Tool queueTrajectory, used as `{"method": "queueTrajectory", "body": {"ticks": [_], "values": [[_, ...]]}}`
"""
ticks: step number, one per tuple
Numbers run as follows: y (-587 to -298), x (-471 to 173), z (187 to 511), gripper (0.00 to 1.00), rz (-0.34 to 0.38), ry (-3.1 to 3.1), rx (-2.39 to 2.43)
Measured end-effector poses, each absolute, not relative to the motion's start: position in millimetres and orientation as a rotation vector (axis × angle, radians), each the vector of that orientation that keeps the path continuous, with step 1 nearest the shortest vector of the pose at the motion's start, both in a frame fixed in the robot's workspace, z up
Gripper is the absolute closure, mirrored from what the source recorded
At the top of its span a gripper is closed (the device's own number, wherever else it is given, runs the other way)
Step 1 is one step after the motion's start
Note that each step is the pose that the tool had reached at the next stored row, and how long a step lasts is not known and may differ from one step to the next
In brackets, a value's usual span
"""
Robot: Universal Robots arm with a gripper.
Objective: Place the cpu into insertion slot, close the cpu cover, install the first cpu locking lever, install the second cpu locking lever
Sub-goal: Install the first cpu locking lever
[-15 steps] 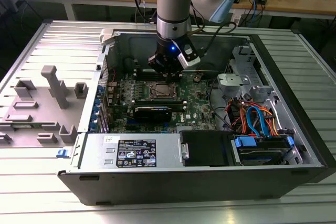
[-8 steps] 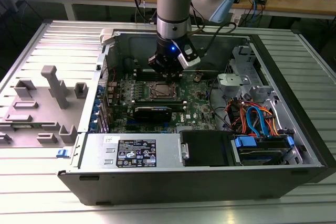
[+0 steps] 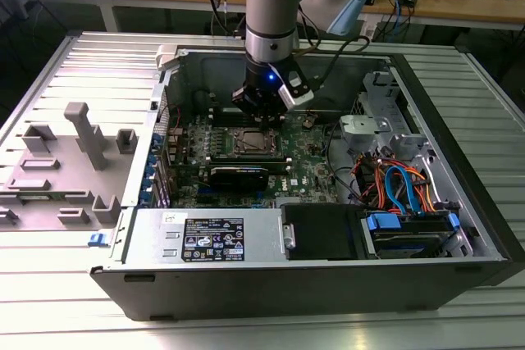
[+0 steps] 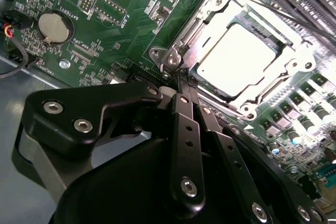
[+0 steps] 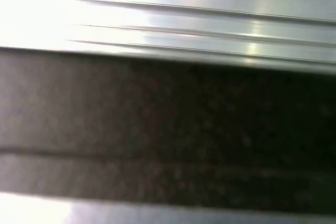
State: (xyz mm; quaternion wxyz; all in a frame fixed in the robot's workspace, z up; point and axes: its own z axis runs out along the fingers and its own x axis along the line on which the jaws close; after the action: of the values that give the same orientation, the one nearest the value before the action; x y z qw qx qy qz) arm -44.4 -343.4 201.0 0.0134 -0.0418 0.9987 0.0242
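Gripper [image 4: 181, 80] pressed together, tips at corner of cover [image 4: 210, 11], mid-frame in second wrist view; chip [image 4: 236, 59] sits in socket [image 3: 250, 143], cover down.

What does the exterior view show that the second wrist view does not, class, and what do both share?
Exterior view alone: the whole open black computer case, the grey plastic fixture on the ribbed table, and orange and blue cables. Second wrist view alone: a round silver coin battery and the gripper close to a corner of the silver cpu cover. Both: the green motherboard and the silver-topped cpu in its socket.
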Motion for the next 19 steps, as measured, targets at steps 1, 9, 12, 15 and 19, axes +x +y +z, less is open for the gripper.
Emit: {"method": "queueTrajectory", "body": {"ticks": [1, 9, 12, 15, 19], "values": [[-343.3, -44.4, 201.0, 0.89, 0.085, 3.111, -0.130], [-343.4, -44.5, 206.4, 0.89, 0.092, 3.110, -0.130], [-346.1, -44.5, 206.6, 0.89, 0.091, 3.111, -0.130], [-347.2, -44.6, 206.6, 0.89, 0.092, 3.111, -0.130], [-347.4, -44.5, 206.6, 0.89, 0.091, 3.111, -0.130]]}}
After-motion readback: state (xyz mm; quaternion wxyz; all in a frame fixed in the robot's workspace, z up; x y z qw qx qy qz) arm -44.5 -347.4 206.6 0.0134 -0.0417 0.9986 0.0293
